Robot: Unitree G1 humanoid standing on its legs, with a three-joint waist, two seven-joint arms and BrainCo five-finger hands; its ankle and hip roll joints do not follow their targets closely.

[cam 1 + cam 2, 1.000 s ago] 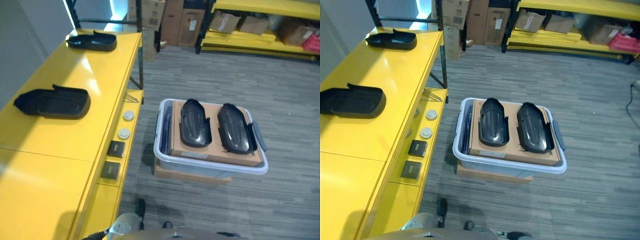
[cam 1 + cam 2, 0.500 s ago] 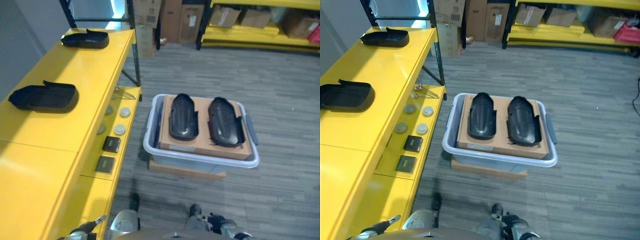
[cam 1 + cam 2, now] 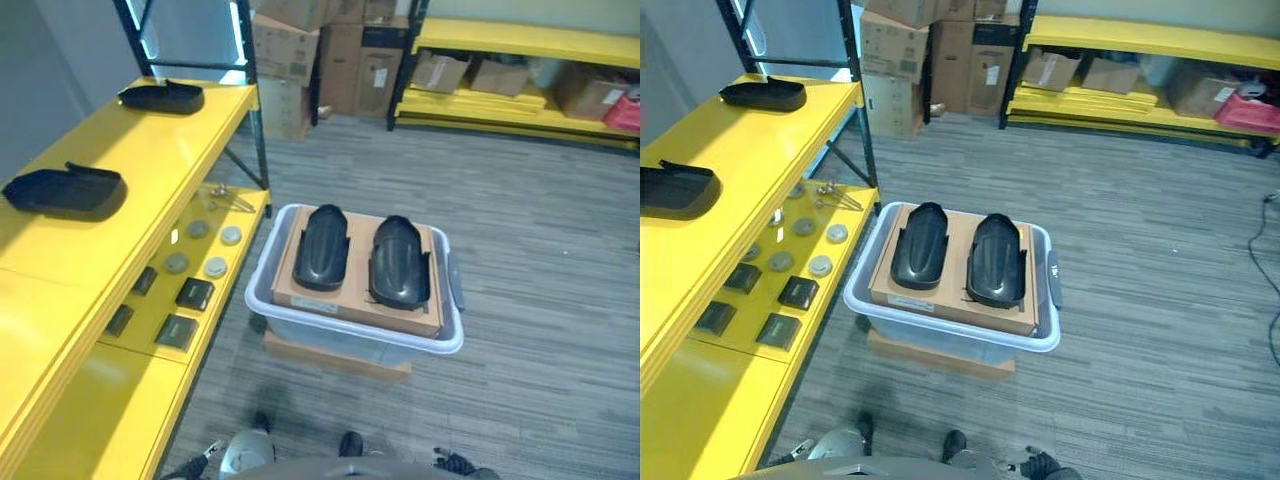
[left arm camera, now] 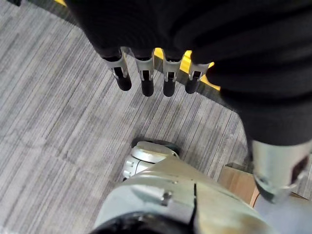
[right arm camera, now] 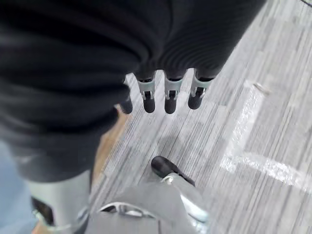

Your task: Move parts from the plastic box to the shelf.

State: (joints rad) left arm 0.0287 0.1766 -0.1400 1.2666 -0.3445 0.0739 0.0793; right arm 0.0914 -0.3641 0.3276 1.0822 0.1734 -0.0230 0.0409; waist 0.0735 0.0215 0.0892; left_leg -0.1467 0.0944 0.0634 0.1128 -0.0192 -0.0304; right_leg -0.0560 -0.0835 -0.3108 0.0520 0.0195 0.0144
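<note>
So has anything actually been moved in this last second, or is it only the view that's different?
Only the camera shifted: the whole scene slid, so the robot's head or body moved. Nothing was picked up or let go. The two black parts lie side by side on the cardboard in the plastic box, two more rest on the yellow shelf. Left hand and right hand hang open, empty.

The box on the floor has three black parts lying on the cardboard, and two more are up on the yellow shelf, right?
Not quite. The plastic box holds two black parts, not three: one on the left and one on the right, side by side on the cardboard. The left eye view shows it. Two more do lie on the yellow shelf.
</note>
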